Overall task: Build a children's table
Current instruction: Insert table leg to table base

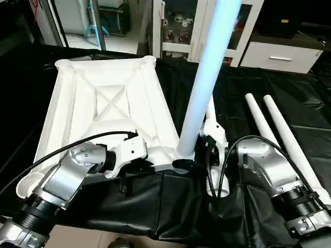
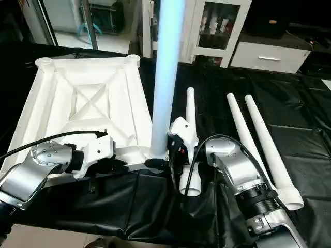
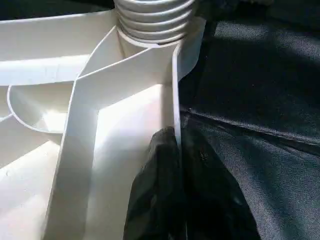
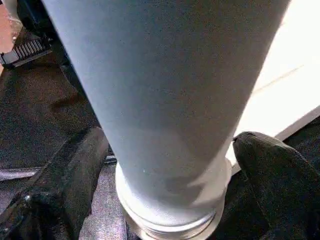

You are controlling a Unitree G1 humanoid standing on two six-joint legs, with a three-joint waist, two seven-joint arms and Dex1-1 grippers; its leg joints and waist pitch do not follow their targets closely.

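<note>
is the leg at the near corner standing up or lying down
Standing up: the leg rises from the tabletop's near corner socket, right gripper around its base.

White tabletop (image 1: pixel 103 103) ribbed side up, one leg (image 1: pixel 204 82) upright in corner socket, 3 legs (image 2: pixel 258 139) lying beside

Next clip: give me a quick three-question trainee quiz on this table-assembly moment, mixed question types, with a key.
1. True or false: the upright leg stands at a corner of the tabletop near the robot.
2. How many legs lie loose on the black cover?
3. What does the left gripper pinch: A) a leg, B) the tabletop's edge wall, C) the cloth?

Key:
1. True.
2. Three.
3. B. Its fingers close on the wall, while the right gripper brackets the upright leg's base.
</note>
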